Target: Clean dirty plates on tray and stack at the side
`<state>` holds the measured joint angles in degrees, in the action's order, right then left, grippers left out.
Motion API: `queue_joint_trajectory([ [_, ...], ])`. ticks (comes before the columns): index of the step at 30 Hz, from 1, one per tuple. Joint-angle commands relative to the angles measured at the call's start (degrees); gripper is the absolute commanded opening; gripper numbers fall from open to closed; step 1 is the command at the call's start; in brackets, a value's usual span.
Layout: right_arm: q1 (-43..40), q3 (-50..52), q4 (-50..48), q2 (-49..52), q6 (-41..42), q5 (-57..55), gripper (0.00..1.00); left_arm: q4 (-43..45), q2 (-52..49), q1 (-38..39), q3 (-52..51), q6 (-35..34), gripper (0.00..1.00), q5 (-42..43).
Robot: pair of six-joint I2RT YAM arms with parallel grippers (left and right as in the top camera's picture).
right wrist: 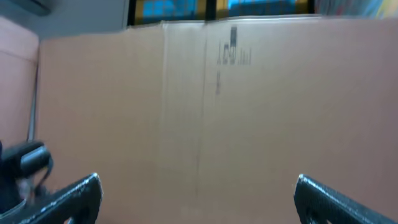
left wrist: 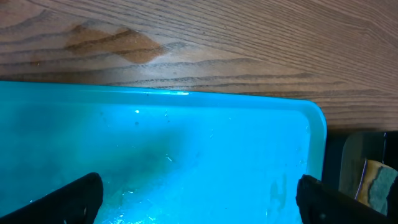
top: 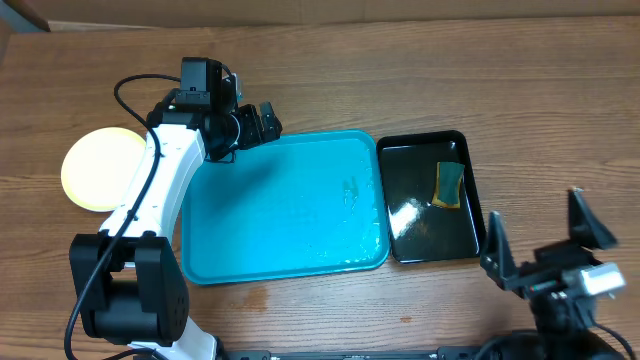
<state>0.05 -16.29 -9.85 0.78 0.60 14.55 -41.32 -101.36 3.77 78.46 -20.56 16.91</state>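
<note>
At mid-table, large bright turquoise rectangular plastic tray (top: 285, 212), raised rim all round, glistening wet toward its right side. Just right of it, almost touching, smaller glossy black tray (top: 405, 180) holding a yellow-and-green sponge (top: 448, 185) near its far right corner. Left of the turquoise tray and apart from it, on the brown wood-grain table (top: 330, 70), round pale yellow-green plate (top: 92, 170), its right edge covered by the white left arm (top: 162, 175); impossible to tell whether other plates lie beneath. Left gripper (top: 268, 122) above the turquoise tray's far left corner, black fingers spread wide and clasping nothing. In the left wrist view, only two dark fingertips (left wrist: 74, 199) at the bottom corners, turquoise floor between them, wood grain beyond the rim, the sponge cut off by the right edge of the picture. Right gripper (top: 540, 238) high above the near right of the table, well apart from both trays, jaws wide apart and empty. Right wrist view blurred: plain brown cardboard wall (right wrist: 205, 106) with some dark print high up, too smeared to read; blue shapes along the top edge, not identifiable; a dark object at the left margin, cut off.
</note>
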Motion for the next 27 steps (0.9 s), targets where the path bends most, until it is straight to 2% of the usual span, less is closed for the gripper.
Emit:
queue_joint_trajectory([
  [1, 0.31, 5.18, -2.84, -0.61, 1.16, 1.01, 1.00, 0.02, 0.59, 0.11, -0.15, 1.29, 1.00, -0.44],
  [10, 0.31, 15.61, -7.39, -0.61, 1.31, -0.04, 1.00, 0.00, 0.59, 0.11, -0.15, 1.29, 1.00, -0.44],
  [21, 4.37, 15.87, 7.58, -0.61, 1.31, -13.20, 1.00, 0.00, 0.59, 0.11, -0.15, 1.29, 1.00, -0.44],
  [27, 4.81, 15.87, 14.69, -0.61, 1.25, -14.21, 1.00, 0.02, 0.59, 0.11, -0.15, 1.29, 1.00, -0.44],
])
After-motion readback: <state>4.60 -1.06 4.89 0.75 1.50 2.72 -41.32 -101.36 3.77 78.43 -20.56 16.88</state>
